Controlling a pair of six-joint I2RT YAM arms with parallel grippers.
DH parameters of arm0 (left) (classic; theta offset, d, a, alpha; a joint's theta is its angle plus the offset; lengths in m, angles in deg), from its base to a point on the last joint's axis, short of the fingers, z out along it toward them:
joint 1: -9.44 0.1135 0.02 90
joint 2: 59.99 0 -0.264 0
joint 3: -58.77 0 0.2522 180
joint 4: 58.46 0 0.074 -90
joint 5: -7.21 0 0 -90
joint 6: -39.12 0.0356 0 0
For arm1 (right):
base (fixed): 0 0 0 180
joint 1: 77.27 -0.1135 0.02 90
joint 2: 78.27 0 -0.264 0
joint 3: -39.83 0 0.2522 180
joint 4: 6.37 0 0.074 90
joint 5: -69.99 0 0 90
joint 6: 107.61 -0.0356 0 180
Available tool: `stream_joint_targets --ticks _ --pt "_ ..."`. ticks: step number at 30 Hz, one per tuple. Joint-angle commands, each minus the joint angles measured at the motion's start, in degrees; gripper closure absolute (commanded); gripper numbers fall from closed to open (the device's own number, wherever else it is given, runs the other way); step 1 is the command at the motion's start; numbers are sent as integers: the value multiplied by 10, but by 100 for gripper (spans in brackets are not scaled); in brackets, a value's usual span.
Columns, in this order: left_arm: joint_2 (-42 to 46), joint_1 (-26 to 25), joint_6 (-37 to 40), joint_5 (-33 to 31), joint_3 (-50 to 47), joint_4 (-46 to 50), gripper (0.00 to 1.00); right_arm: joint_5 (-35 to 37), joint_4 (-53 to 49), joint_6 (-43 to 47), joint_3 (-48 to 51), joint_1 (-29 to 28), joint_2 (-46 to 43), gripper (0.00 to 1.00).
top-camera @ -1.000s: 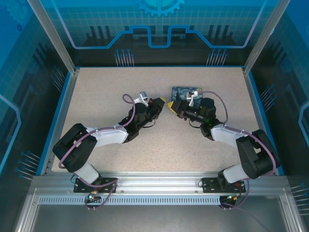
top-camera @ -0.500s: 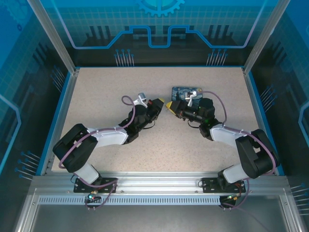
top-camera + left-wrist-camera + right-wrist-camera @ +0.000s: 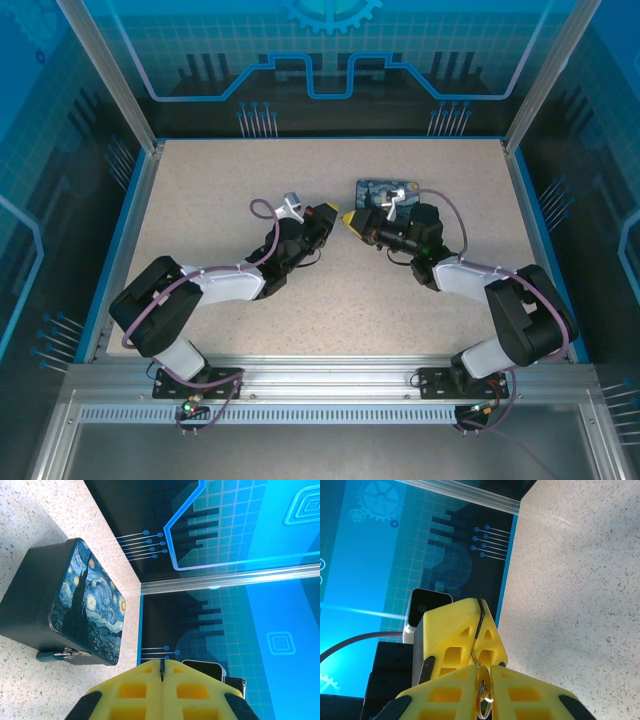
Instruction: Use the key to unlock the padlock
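Found the table matt and speckled, the painted box glossy on top, the padlock and key shiny metal.

I see two matching arms. Left arm, lower left: black joint housings, white link shells, purple-grey cable looped above wrist. Right arm, lower right: same colours, cable arcing over wrist. Left gripper, right gripper: black bodies, yellow fingers with moulded recesses. Black base plates along bottom, bolted on.
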Motion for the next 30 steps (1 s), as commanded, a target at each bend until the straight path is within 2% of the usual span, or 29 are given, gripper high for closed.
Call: stream_joint_targets --ticks 1,11,19,30 --pt "3 -5 -1 -16 -8 -32 100 4 24 -2 -13 -8 5 83" --pt "2 -6 1 -18 -7 -30 100 0 25 -2 -19 -11 8 86" --pt "4 -7 0 -19 -13 -33 100 -1 27 -3 -25 -11 13 100" --pt "20 -7 2 -24 -28 -22 100 4 29 -13 -30 -1 13 100"
